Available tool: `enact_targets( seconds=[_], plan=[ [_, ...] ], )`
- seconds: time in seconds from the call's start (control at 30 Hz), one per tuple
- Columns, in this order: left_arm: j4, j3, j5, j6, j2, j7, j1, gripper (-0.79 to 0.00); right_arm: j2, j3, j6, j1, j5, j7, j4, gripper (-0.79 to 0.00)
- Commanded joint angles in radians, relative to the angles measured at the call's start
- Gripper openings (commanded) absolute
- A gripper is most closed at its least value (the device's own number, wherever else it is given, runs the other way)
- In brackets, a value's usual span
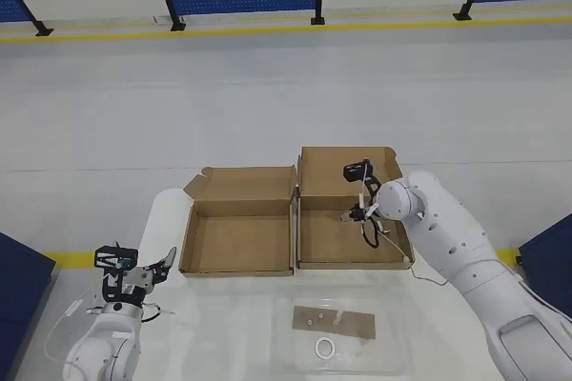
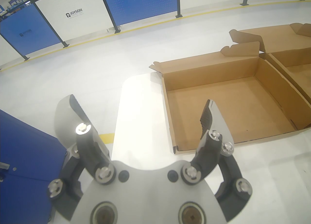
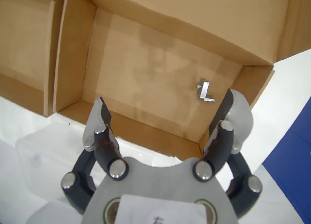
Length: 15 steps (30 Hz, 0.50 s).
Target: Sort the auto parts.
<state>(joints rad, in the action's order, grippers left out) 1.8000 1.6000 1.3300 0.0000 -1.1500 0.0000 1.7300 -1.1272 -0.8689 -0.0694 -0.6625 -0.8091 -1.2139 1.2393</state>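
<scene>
My right gripper [image 3: 165,101] hangs open over the right cardboard box [image 3: 170,28], nothing between its fingers. A small L-shaped metal bracket [image 3: 205,92] lies on that box's floor near a corner, just beyond one fingertip. In the top view the right gripper [image 1: 364,221] is above the right box [image 1: 315,233]. My left gripper [image 2: 141,103] is open and holds nothing. It is at the table's front left [image 1: 153,270], short of the left box [image 2: 211,72], whose floor is bare.
A clear plastic tray [image 1: 381,329] lies at the table's front centre. It holds a cardboard piece [image 1: 348,324] with small parts and a white ring [image 1: 325,349]. Both boxes' lids stand open at the back. A blue panel [image 1: 558,252] is off the table's right side.
</scene>
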Motion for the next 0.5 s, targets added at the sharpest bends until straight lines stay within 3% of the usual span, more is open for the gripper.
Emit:
enact_targets(
  seconds=[0.0,0.07,0.33,0.47],
  plan=[
    [0.0,0.0,0.0,0.0,0.0,0.0,0.0,0.0,0.025,-0.048,0.053,-0.058,0.002,-0.067,0.129,0.0],
    [0.0,0.0,0.0,0.0,0.0,0.0,0.0,0.0,0.041,-0.087,0.074,-0.092,0.0,-0.1,0.188,0.0],
    [0.0,0.0,0.0,0.0,0.0,0.0,0.0,0.0,0.04,-0.087,0.082,-0.096,0.009,-0.092,0.194,0.0],
    [0.0,0.0,0.0,0.0,0.0,0.0,0.0,0.0,0.049,-0.106,0.175,-0.123,0.052,-0.112,0.265,0.0]
  ],
)
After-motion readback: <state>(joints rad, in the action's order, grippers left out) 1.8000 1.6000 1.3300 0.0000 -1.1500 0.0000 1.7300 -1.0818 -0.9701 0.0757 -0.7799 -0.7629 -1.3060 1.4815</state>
